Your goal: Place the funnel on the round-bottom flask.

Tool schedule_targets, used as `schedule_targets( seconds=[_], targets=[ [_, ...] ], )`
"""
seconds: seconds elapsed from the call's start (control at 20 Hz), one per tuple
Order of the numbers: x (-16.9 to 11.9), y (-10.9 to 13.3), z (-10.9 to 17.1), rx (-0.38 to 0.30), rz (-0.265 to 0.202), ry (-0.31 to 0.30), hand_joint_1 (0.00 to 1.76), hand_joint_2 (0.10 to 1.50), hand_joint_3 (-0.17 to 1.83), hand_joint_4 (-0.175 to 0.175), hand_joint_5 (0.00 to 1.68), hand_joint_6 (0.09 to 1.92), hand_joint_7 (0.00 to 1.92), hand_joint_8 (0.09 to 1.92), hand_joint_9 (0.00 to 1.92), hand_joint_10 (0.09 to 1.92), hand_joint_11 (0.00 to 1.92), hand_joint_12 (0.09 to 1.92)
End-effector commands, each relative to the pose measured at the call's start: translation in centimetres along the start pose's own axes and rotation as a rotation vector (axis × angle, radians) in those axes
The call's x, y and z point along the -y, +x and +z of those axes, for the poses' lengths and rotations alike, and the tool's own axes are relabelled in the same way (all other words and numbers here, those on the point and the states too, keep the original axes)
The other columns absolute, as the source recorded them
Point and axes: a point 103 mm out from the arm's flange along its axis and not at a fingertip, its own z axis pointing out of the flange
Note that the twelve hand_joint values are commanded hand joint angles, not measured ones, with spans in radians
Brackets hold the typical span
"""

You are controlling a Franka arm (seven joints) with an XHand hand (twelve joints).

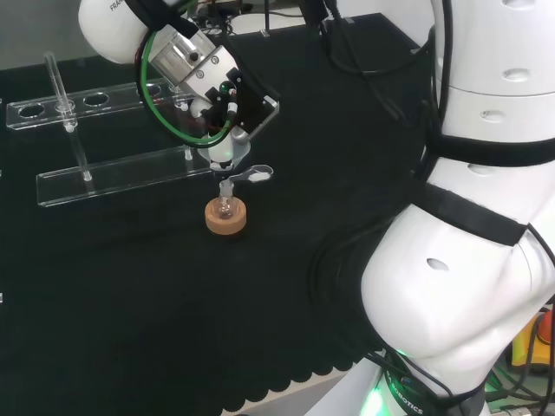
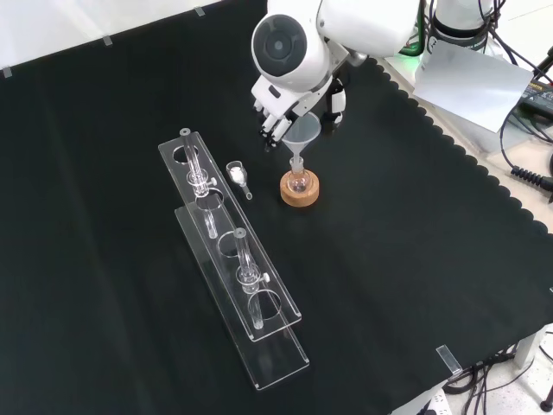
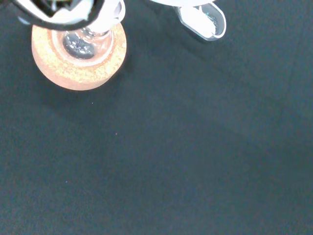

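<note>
A small clear round-bottom flask (image 2: 298, 181) sits upright in a cork ring stand (image 2: 300, 192) on the black cloth. A clear funnel (image 2: 302, 135) stands directly above it, its stem reaching down to the flask's neck. The hand (image 2: 281, 114) comes in from the front view's top, with fingers on one side of the funnel's cone and the thumb on the other. In the head view the hand (image 1: 227, 139) hangs just over the flask (image 1: 225, 206) and cork ring (image 1: 226, 218). The wrist view looks down on the flask (image 3: 80, 43) in its cork ring (image 3: 78, 63).
A small glass scoop (image 2: 236, 174) with white powder lies just left of the cork ring in the front view. One clear two-level rack with upright posts stands farther left. The arm's white links (image 1: 468, 217) take up the head view's right.
</note>
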Motion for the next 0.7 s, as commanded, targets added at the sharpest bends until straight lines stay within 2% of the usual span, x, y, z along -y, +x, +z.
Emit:
schedule_targets(
  seconds=[0.05,0.7],
  targets=[
    [-0.34,0.06,0.28,-0.008,-0.005,0.0,0.89,0.76,0.7,0.002,0.65,0.62,0.54,0.62,0.91,0.39,0.73,1.24],
    [-0.47,0.31,0.48,-0.006,-0.011,0.006,0.89,0.76,0.71,-0.001,0.64,0.62,0.54,0.62,0.91,0.39,0.73,1.24]
  ],
)
